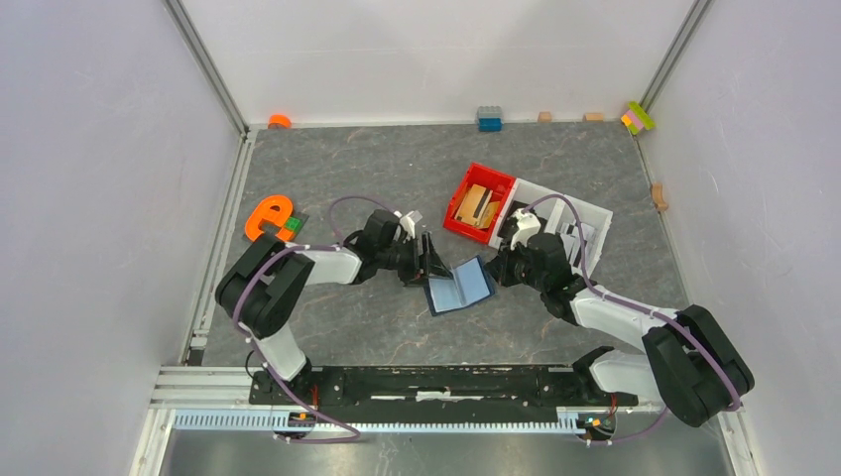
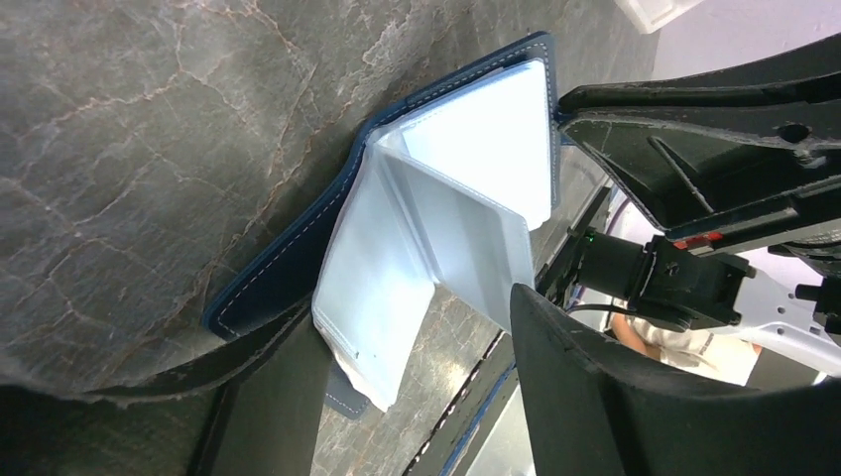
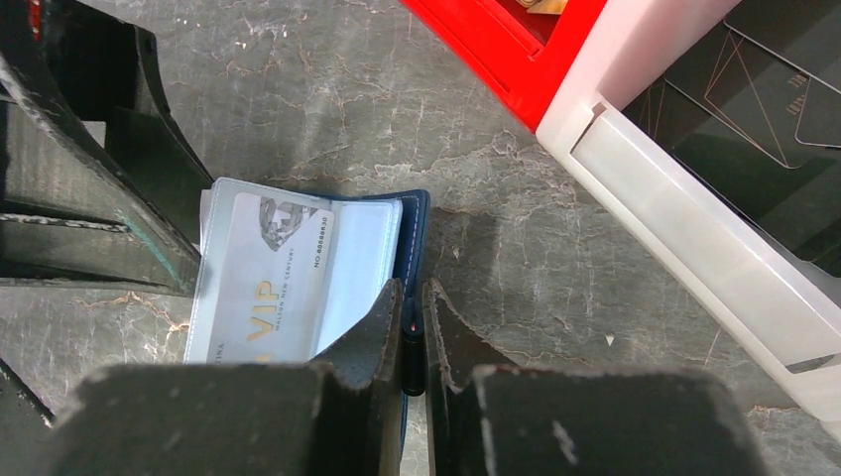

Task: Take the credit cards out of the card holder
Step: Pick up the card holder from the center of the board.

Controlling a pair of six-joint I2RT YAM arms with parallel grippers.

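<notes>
The card holder [image 1: 462, 287] lies open on the grey table between my two grippers, with its navy cover down and its light blue inside up. In the right wrist view a pale card with gold "VIP" lettering [image 3: 260, 283] sits in a clear sleeve of the holder [image 3: 418, 223]. My right gripper [image 3: 413, 297] is shut on the holder's navy right edge; it also shows in the top view [image 1: 494, 270]. My left gripper [image 2: 412, 307] is open, its fingers either side of a raised clear sleeve leaf [image 2: 372, 297] above the navy cover [image 2: 288, 263]. The left gripper sits at the holder's left edge in the top view [image 1: 428, 263].
A red tray [image 1: 462, 190] holding gold-coloured cards and a white tray [image 1: 595, 210] holding dark cards stand just behind the right gripper. An orange letter shape [image 1: 268, 216] with a green block lies at the left. Small coloured blocks line the back wall.
</notes>
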